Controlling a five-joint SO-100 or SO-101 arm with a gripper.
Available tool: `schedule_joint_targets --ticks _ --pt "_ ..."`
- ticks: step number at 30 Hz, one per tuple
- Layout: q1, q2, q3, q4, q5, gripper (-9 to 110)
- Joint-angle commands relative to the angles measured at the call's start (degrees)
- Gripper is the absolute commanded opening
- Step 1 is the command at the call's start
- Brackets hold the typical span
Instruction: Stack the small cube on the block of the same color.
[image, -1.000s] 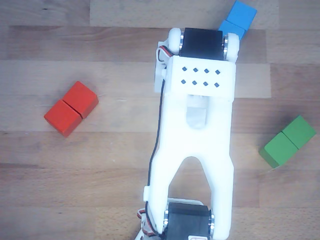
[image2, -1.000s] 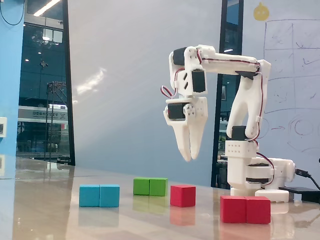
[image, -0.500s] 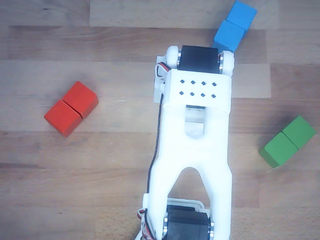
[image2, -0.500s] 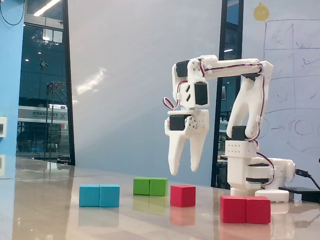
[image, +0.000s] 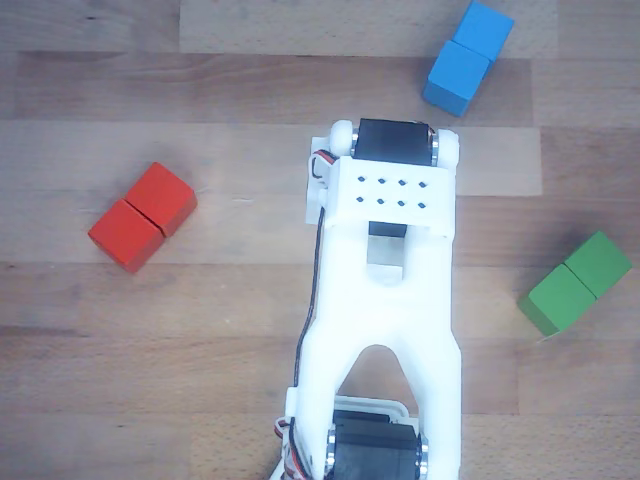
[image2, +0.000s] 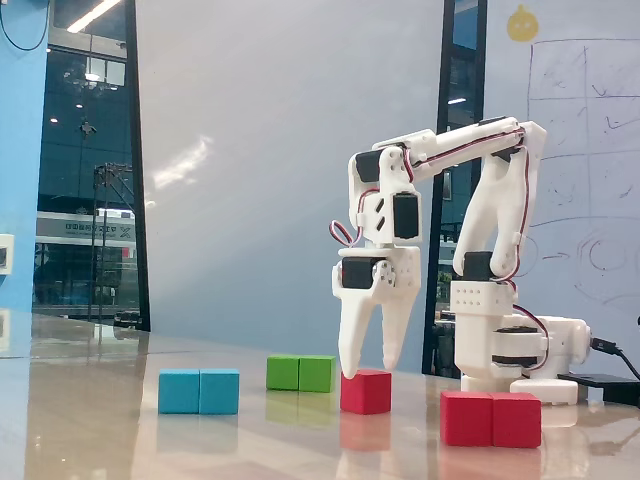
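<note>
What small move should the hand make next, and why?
Probably a little further straight down, then close. In the fixed view the open hand hangs just above the small red cube, its fingertips near the cube's top edges and not yet around its sides. The red double block waits nearby.

A blue double block (image: 468, 57) lies on the wooden desk (image: 200, 350) at the top right of the other view, and a green double block (image: 576, 283) sits well apart at the right edge. In the fixed view, the blue one (image2: 199, 391) stands nearer the camera than the green one (image2: 301, 373), with a whiteboard (image2: 580, 150) behind.
</note>
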Motion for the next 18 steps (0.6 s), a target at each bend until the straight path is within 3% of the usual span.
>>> schedule_joint_targets --ticks 1,18 --pt "0.3 2.9 0.6 -2.4 0.1 26" --pt "0.4 2.7 5.5 -8.9 0.1 26"
